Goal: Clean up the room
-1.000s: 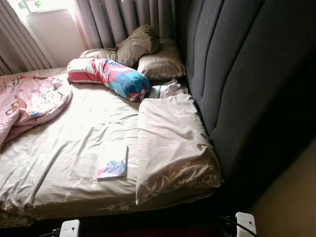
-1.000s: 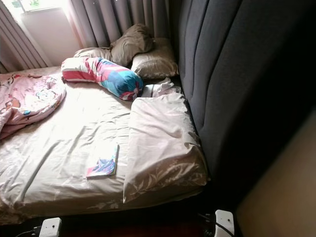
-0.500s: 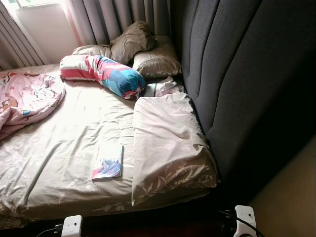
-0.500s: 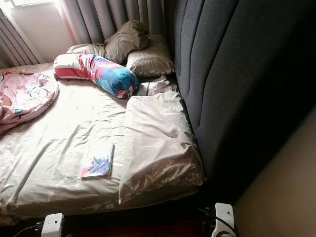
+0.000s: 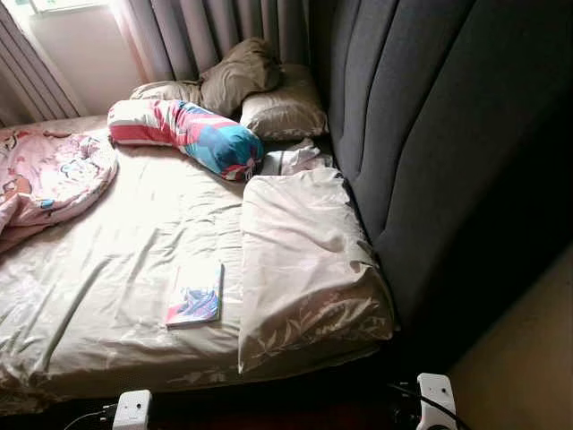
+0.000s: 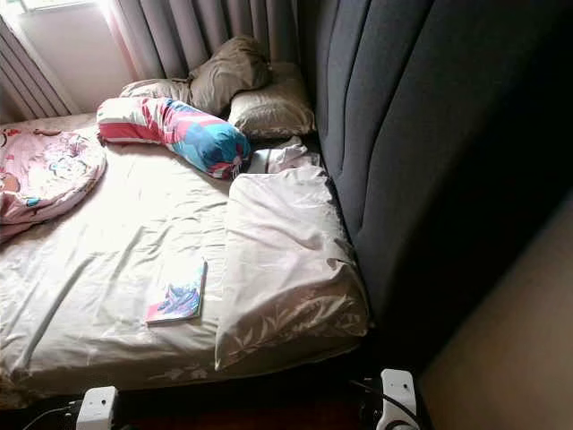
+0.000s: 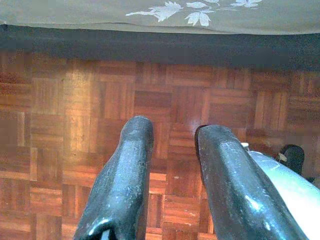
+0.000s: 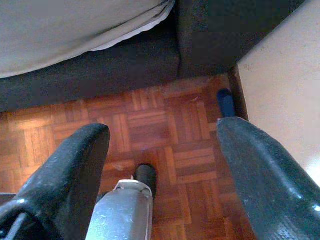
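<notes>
Bedroom clutter sits on the wide bed w/ beige sheet point(image 5: 116, 269), well ahead of both arms. Left gripper point(image 7: 172, 135) hangs low over reddish parquet wood floor point(image 7: 65, 110), fingers point(image 7: 130, 165) released w/ a modest gap, nothing between them; bed's leaf-print sheet edge just beyond. Right gripper point(image 8: 162, 145) also over the parquet, by the bed's dark base and a pale wall, fingers point(image 8: 255, 165) spread wide, empty. On the bed: thin colourful-cover book point(image 5: 194, 295) lying flat near the front edge, just beside a large beige leaf-print pillow point(image 5: 309, 260) against the dark grey padded headboard point(image 5: 430, 134). Farther back, a pink-blue patterned bolster point(image 5: 183, 134), two brownish pillows point(image 5: 260, 94) by grey curtains point(image 5: 206, 31), and a crumpled pink cartoon-print blanket point(image 5: 45, 175) on the left.
</notes>
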{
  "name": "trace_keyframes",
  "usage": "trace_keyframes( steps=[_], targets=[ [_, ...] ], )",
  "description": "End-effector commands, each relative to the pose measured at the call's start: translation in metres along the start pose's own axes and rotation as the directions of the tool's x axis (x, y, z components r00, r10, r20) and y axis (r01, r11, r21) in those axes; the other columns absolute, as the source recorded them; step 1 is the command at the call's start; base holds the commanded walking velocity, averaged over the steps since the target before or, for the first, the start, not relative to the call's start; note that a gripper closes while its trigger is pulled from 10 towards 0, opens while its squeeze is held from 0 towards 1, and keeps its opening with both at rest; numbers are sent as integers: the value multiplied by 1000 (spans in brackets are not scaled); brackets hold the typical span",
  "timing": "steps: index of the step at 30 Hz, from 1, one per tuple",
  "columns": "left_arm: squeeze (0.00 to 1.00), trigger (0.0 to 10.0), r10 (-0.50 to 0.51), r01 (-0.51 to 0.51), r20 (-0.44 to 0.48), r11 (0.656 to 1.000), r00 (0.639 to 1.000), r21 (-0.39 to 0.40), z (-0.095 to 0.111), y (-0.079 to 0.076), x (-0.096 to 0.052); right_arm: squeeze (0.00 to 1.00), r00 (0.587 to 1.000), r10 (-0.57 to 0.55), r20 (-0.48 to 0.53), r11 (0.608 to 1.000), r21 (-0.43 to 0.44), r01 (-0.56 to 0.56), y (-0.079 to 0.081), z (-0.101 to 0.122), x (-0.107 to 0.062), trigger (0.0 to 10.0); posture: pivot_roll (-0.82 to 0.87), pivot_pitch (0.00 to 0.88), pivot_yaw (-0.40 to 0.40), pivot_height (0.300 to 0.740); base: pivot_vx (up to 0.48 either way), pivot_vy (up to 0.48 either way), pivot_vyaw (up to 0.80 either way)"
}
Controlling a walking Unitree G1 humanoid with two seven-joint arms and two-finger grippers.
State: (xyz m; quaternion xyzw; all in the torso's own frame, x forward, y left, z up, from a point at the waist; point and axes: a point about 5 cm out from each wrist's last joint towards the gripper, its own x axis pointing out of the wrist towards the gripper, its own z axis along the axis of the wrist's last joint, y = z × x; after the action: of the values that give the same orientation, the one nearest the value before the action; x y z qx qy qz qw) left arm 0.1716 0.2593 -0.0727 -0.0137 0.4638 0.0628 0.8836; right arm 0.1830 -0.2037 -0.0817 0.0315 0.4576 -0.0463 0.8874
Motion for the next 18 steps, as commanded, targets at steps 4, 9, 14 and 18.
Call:
trace_keyframes(
  steps=[4, 9, 14, 18],
  targets=[
    [0, 10000, 10, -10, -18, 1000, 1000, 8, -3, 5, -1, 0, 1000, 9, -14, 1000, 9, -9, 3, -4, 0, 10000, -148, 0, 47, 740, 0, 0, 0],
    [0, 10000, 31, -31, -22, 999, 999, 9, -3, 9, -2, 0, 1000, 16, -25, 1000, -4, -16, 5, -7, -1, 10000, -145, 0, 46, 740, 0, 0, 0],
    [0, 10000, 39, -39, -31, 999, 999, 3, -7, 10, -3, 0, 999, 16, -30, 1000, -2, -16, 4, -10, -1, 10000, -149, 0, 50, 740, 0, 0, 0],
    [0, 10000, 39, -39, -29, 999, 999, 9, -6, 12, -3, 0, 999, 13, -37, 1000, 1, -13, 5, -13, -2, 10000, -151, 0, 52, 740, 0, 0, 0]
  ],
)
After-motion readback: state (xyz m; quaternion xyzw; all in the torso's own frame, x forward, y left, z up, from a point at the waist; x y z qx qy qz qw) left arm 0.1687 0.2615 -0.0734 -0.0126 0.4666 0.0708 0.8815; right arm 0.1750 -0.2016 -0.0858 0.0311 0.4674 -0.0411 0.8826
